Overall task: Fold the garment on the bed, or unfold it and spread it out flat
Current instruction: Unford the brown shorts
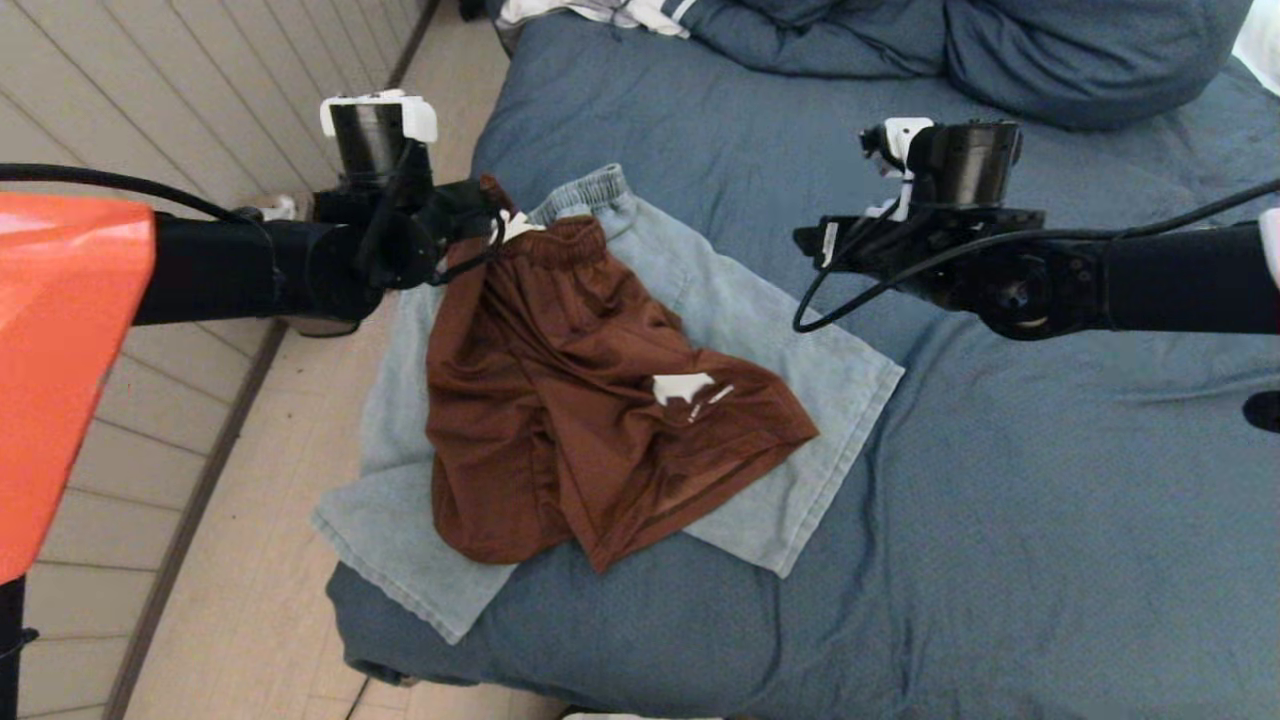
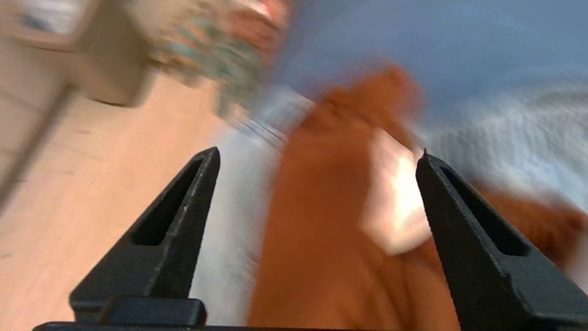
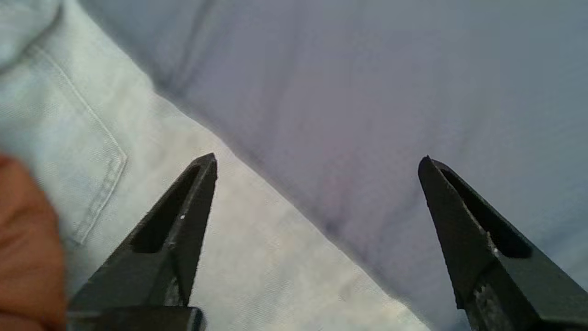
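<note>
Wooden floor is seen at far left beside the bed, w/ blue pillows and a white cloth at its far end. Brown shorts are laid crumpled on top of light-blue shorts, near the bed's left edge. Left gripper is held tilted downward over the brown waistband, jaws wide apart, nothing gripped; right gripper is held over the light-blue shorts' right edge & bed cover, also wide open, empty.

Pale plank floor (dark baseboard alongside), panelled wall beyond.
</note>
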Robot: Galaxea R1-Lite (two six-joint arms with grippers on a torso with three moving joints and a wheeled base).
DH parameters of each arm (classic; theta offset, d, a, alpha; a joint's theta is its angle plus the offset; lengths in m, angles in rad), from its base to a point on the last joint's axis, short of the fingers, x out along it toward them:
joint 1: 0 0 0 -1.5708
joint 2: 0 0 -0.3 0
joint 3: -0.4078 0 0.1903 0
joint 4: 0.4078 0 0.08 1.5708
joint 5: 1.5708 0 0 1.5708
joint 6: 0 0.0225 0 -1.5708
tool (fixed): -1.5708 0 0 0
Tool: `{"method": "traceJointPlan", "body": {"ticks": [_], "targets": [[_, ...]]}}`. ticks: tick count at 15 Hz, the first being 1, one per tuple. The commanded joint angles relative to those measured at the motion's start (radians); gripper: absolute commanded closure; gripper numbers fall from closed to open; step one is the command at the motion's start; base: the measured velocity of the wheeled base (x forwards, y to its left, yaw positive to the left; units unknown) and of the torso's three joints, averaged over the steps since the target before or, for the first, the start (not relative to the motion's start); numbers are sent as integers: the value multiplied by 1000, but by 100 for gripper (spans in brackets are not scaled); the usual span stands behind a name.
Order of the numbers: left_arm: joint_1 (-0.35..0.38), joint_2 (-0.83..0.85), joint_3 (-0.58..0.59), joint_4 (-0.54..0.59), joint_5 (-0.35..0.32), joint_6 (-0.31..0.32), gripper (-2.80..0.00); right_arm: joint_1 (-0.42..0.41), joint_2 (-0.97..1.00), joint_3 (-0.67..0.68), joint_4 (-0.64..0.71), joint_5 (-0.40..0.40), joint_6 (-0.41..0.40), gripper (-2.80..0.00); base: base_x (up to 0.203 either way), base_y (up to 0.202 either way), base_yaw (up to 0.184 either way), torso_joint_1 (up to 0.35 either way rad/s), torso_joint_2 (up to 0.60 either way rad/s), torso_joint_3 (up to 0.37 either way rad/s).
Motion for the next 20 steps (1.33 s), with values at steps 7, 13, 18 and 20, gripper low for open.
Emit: {"method": "traceJointPlan", "body": {"ticks": [7, 13, 18, 20], "targets": [[-70, -455, 626, 27, -168, -80, 0, 31, -156, 55, 395, 231, 209, 0, 0, 0, 0, 0, 0, 0], [-72, -570, 891, 20, -176, -194, 0, 31, -129, 216, 405, 292, 186, 0, 0, 0, 0, 0, 0, 0], [-67, -601, 998, 4, -250, -341, 0, 38, -99, 291, 404, 335, 185, 0, 0, 0, 0, 0, 0, 0], [-68, -596, 1022, -16, -256, -343, 0, 44, -97, 314, 402, 335, 184, 0, 0, 0, 0, 0, 0, 0]]}}
